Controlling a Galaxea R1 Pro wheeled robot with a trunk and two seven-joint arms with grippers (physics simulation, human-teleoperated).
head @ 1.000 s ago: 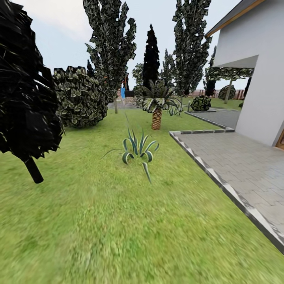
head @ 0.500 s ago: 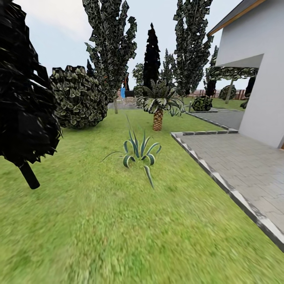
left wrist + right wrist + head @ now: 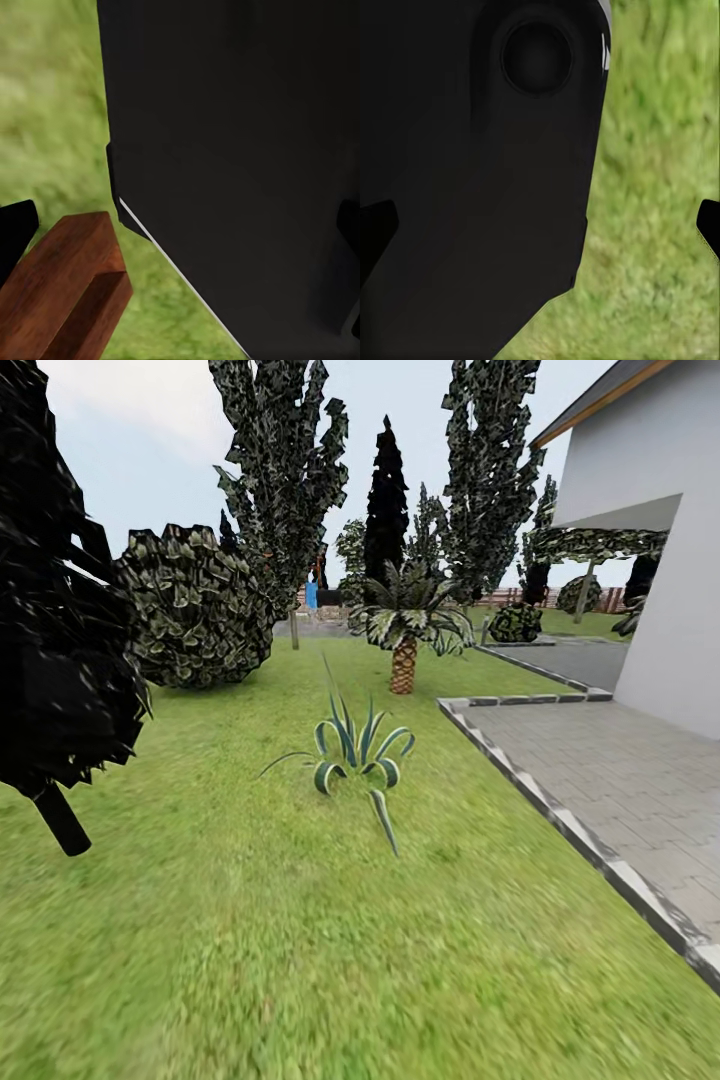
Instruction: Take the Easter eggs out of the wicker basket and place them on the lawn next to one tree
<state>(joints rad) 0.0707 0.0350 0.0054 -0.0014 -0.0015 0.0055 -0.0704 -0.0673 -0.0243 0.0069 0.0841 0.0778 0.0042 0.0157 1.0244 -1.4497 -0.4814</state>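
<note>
Green lawn [image 3: 300, 960] surrounds a striped agave [image 3: 357, 755]; the dark-crowned tree [image 3: 55, 630] stands to its left, a paved patio [image 3: 620, 780] to its right. Whether either gripper is parted or closed cannot be told.

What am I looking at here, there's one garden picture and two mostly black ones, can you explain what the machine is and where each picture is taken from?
These are simulator renders from a wheeled robot with two arms, driven by a person. The garden picture comes from the camera on its head. It shows a lawn, a spiky striped plant in the middle, a short palm behind it, a round bush, a dark-leaved tree at the left with a leaning trunk, tall trees behind, and a paved patio beside a white house on the right.

The other two pictures come from cameras on the wrists. Each is largely blocked by a close black body, probably part of the robot itself, with grass behind. The left wrist picture also shows a reddish-brown wooden block; what it is I cannot tell. The dark tips at the edges may be fingertips, so whether the grippers are open is unclear. No held thing can be made out.
</note>
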